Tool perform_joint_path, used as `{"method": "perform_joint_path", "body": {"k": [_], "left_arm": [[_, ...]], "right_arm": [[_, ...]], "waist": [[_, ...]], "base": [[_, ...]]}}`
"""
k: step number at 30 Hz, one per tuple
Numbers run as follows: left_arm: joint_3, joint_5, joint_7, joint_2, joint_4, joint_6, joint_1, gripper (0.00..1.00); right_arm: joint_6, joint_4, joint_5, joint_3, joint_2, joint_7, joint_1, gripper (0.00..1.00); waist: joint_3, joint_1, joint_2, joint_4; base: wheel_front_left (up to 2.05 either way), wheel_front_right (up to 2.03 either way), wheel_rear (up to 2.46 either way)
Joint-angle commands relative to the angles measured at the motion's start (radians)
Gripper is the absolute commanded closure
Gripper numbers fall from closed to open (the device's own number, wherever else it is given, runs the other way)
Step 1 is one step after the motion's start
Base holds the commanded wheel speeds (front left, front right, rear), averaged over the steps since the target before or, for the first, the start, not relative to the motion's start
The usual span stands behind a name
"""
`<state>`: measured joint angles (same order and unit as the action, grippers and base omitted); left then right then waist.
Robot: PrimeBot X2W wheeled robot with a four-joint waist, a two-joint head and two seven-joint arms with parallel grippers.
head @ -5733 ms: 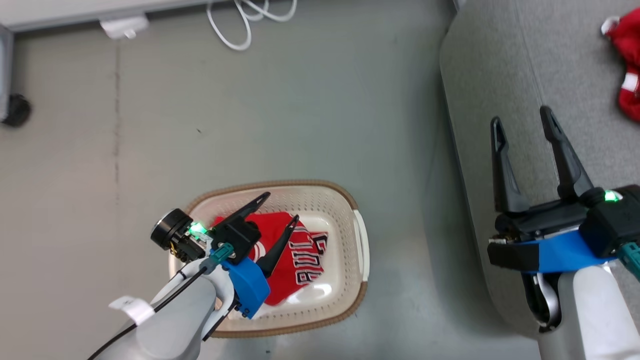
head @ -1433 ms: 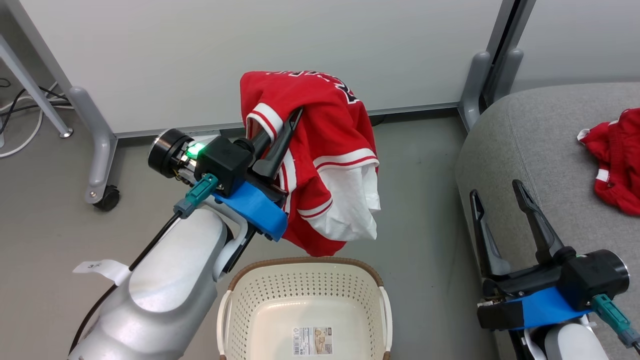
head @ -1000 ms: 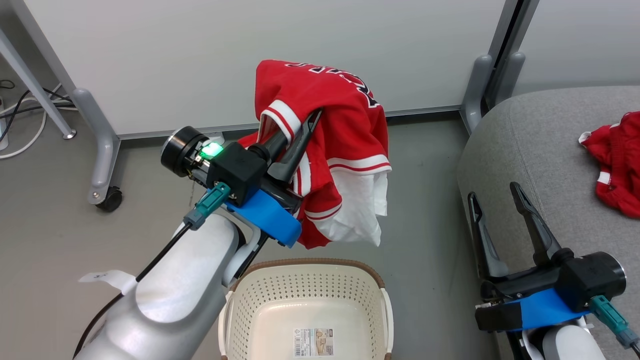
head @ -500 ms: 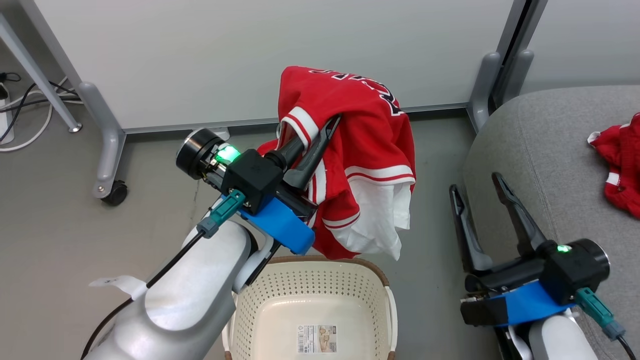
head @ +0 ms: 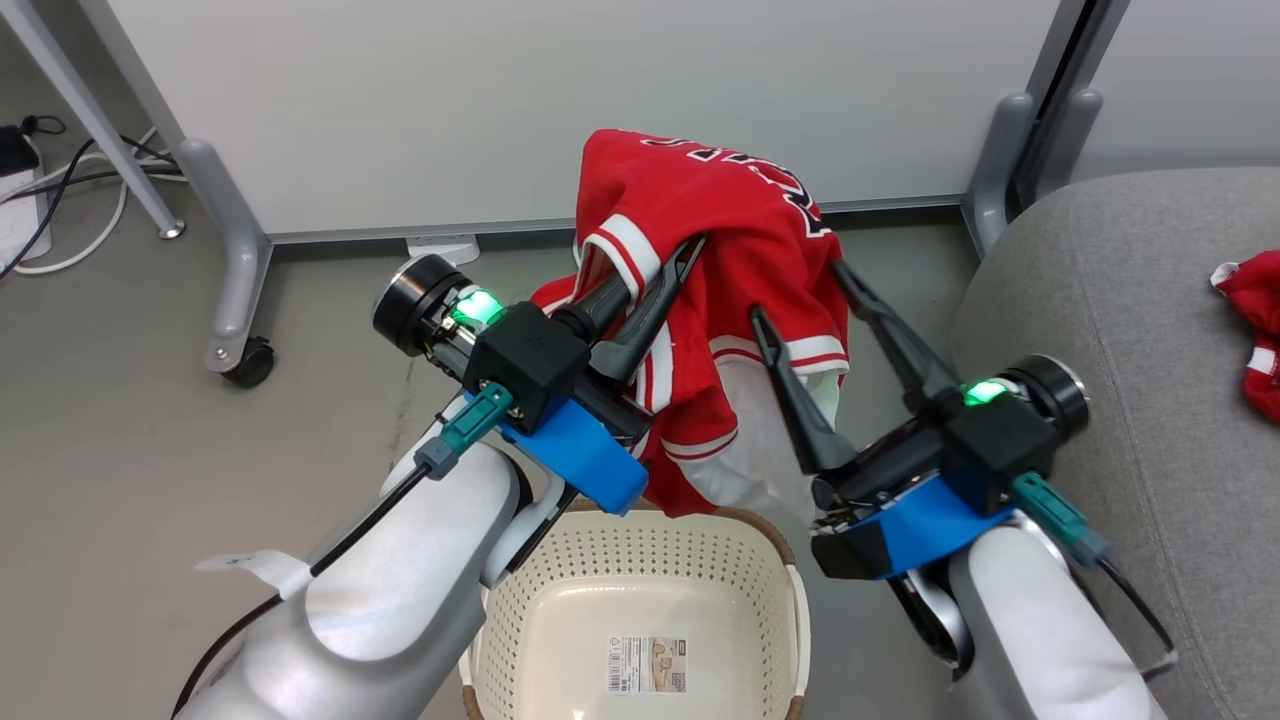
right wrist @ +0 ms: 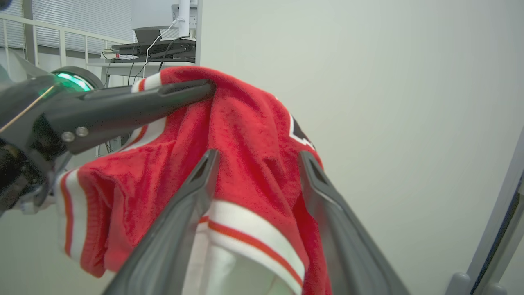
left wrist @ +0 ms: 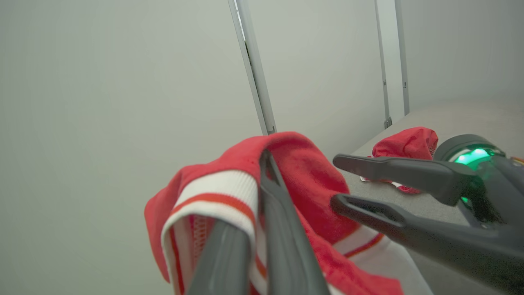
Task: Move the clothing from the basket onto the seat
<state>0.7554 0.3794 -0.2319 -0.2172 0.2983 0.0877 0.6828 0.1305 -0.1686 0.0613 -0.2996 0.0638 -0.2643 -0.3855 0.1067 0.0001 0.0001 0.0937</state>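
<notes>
A red jersey with white striped trim hangs from my left gripper, which is shut on its banded edge above the basket. The basket holds nothing but a label on its floor. My right gripper is open, its two fingers straddling the jersey's lower right hem. The right wrist view shows the jersey between those spread fingers. A second red garment lies on the grey sofa at the right. In the left wrist view that garment lies beyond the right gripper.
A white partition wall stands behind, with grey feet and a caster on the floor at the left. Cables trail at the far left. Grey floor lies between the basket and the sofa's rounded edge.
The jersey has been lifted out of the basket. In the last half second my right gripper swung up and left from beside the sofa to the jersey's hem. The camera has shifted too.
</notes>
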Motion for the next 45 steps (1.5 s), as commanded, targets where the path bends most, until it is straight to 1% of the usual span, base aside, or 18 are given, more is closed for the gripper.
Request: {"method": "perform_joint_path", "body": {"k": [1, 9, 10, 11, 17, 40, 42, 45], "left_arm": [[0.001, -0.001, -0.006, 0.003, 0.0, -0.002, 0.017, 1.0], [0.019, -0.001, -0.012, 0.018, -0.001, 0.004, 0.026, 1.0], [0.02, -0.001, -0.013, 0.019, 0.0, 0.005, 0.028, 1.0], [0.021, 0.001, -0.014, 0.019, 0.001, 0.005, 0.029, 1.0], [0.024, 0.007, -0.019, 0.015, 0.011, 0.007, 0.028, 1.0], [0.031, 0.028, -0.018, 0.015, 0.036, 0.002, 0.02, 1.0], [0.029, 0.036, -0.01, 0.016, 0.042, 0.001, 0.016, 0.0], [0.035, 0.042, 0.004, 0.013, 0.051, 0.003, 0.013, 0.0]], "right_arm": [[0.001, -0.028, 0.003, -0.017, 0.003, 0.0, -0.025, 0.0], [0.001, -0.196, 0.028, -0.075, -0.003, 0.0, -0.099, 0.0], [0.001, -0.21, 0.034, -0.077, -0.004, 0.0, -0.103, 0.52], [0.001, -0.222, 0.041, -0.081, -0.005, 0.0, -0.106, 1.0], [0.001, -0.245, 0.061, -0.097, -0.009, 0.0, -0.117, 1.0], [0.001, -0.212, 0.071, -0.095, -0.009, 0.0, -0.104, 1.0], [0.001, -0.207, 0.072, -0.092, -0.009, 0.0, -0.102, 1.0], [0.001, -0.198, 0.075, -0.086, -0.01, 0.0, -0.102, 1.0]], "waist": [[0.003, -0.0001, -0.0001, 0.005], [0.012, -0.0001, -0.0001, 0.021], [0.012, -0.0001, -0.0001, 0.022], [0.012, -0.0001, -0.0001, 0.023], [0.012, -0.0001, -0.0001, 0.022], [0.009, -0.0001, -0.0001, 0.02], [0.01, -0.0001, -0.0001, 0.02], [0.013, -0.0001, -0.0001, 0.019]], "base": [[0.0, 0.0, 0.0], [0.0, 0.0, 0.0], [0.0, 0.0, 0.0], [0.0, 0.0, 0.0], [0.0, 0.0, 0.0], [0.0, 0.0, 0.0], [0.0, 0.0, 0.0], [0.0, 0.0, 0.0]]}}
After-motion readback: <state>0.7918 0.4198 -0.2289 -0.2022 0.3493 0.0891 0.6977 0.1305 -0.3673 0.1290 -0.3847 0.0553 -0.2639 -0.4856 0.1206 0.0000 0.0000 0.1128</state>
